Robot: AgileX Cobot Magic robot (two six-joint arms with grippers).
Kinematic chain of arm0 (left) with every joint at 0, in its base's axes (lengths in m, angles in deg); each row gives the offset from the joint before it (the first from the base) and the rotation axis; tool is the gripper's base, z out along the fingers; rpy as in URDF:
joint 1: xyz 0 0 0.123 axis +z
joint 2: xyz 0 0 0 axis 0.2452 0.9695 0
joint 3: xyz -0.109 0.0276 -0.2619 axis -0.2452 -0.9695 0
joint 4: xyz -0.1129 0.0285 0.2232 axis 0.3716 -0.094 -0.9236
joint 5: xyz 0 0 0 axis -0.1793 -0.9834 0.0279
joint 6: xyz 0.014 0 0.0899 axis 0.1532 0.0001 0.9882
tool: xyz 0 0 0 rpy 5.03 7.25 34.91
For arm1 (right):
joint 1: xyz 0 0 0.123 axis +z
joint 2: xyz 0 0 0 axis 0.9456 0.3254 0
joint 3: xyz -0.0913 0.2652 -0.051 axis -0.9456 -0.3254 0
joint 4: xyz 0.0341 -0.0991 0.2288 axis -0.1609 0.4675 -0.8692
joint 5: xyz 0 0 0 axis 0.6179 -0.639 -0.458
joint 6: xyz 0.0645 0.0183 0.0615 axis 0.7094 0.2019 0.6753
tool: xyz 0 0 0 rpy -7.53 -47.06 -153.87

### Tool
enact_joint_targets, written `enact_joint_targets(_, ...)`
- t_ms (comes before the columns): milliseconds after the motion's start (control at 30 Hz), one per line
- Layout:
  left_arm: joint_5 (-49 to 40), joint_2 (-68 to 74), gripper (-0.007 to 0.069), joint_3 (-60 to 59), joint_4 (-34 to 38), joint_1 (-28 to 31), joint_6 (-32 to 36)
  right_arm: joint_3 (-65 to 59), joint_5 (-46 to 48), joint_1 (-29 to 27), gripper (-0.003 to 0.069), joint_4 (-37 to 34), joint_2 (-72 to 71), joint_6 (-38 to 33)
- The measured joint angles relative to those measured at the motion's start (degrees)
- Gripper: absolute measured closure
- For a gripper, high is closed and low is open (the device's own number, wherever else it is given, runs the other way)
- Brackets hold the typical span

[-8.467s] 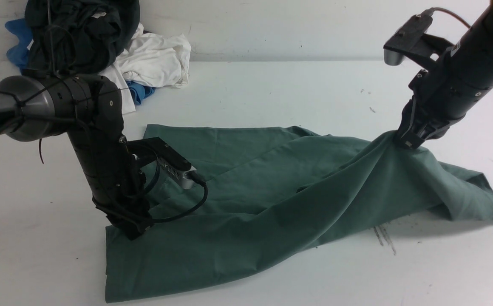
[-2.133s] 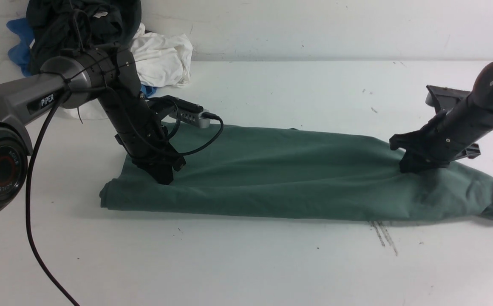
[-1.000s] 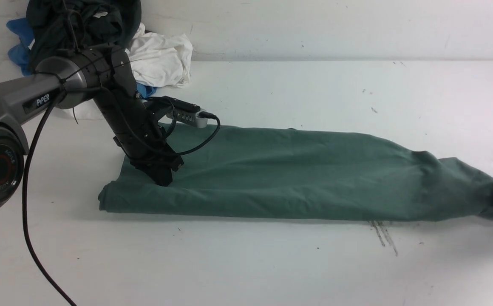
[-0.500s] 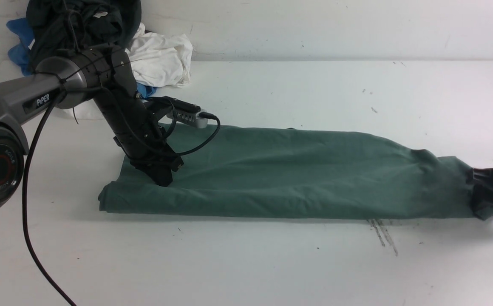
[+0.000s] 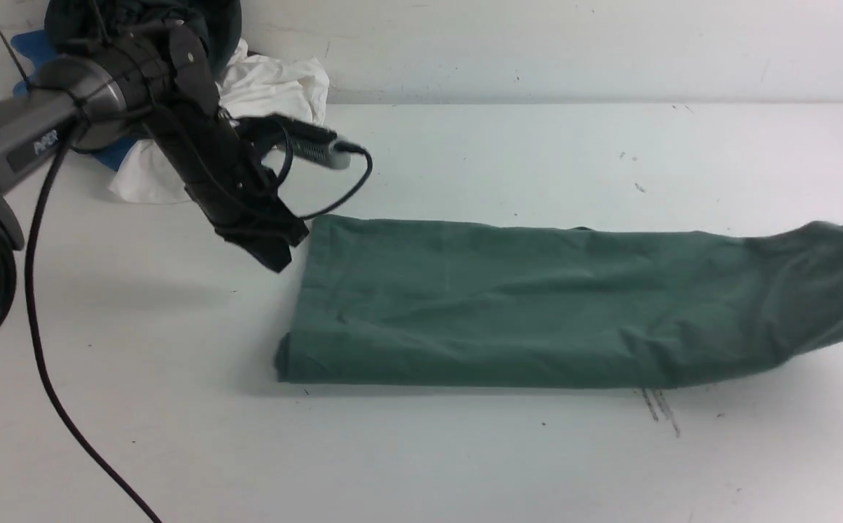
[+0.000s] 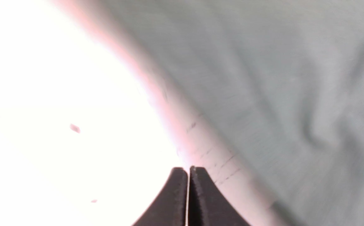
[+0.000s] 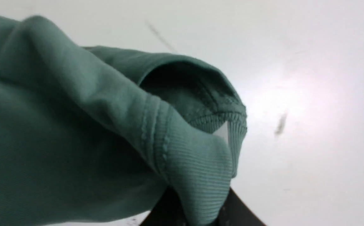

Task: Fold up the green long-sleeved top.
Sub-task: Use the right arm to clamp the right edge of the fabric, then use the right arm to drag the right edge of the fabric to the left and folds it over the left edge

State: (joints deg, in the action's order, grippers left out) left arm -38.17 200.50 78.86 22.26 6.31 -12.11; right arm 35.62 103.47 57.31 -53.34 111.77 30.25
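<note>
Right wrist view: right gripper [image 7: 200, 215] pinches only a ribbed cuff [image 7: 197, 163] of the sage-green cotton long-sleeved top [image 7: 44, 141], which may slip; left gripper [image 6: 187, 188] pressed together.

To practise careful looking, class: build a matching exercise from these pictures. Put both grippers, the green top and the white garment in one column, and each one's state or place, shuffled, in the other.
Column one:
1 left gripper
2 right gripper
3 green long-sleeved top
4 white garment

Column two:
A crumpled in a heap at the far left
B shut, holding nothing
C shut on ribbed green fabric
D laid out in a long band, right end lifted

Pairs: 1-B; 2-C; 3-D; 4-A
</note>
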Motion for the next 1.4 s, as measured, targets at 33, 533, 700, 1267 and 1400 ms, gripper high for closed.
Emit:
enact_joint_targets(33,-0.1,-0.8,0.0632,0.8,0.1,0.0,0.0,0.6,0.5,0.0,0.0622,1.0,-0.7,0.5)
enact_joint_targets(533,-1.2,-6.0,0.0632,2.4,-0.9,0.1,-0.1,21.9,6.6,20.9,0.0622,-17.9,-5.1,-9.6)
enact_joint_targets(700,-1.2,-4.0,0.0632,2.3,-1.8,0.1,-0.2,23.5,2.9,31.9,0.0622,-27.4,0.2,-12.3)
enact_joint_targets(1267,-1.2,-2.0,0.0632,2.3,-1.9,0.1,-0.5,23.5,-6.8,42.1,0.0397,-49.9,22.3,-20.6)
enact_joint_targets(1400,-1.2,-2.2,0.0632,2.3,-2.0,0.1,-0.5,26.8,-2.5,41.5,0.0225,-54.4,20.4,-28.5)
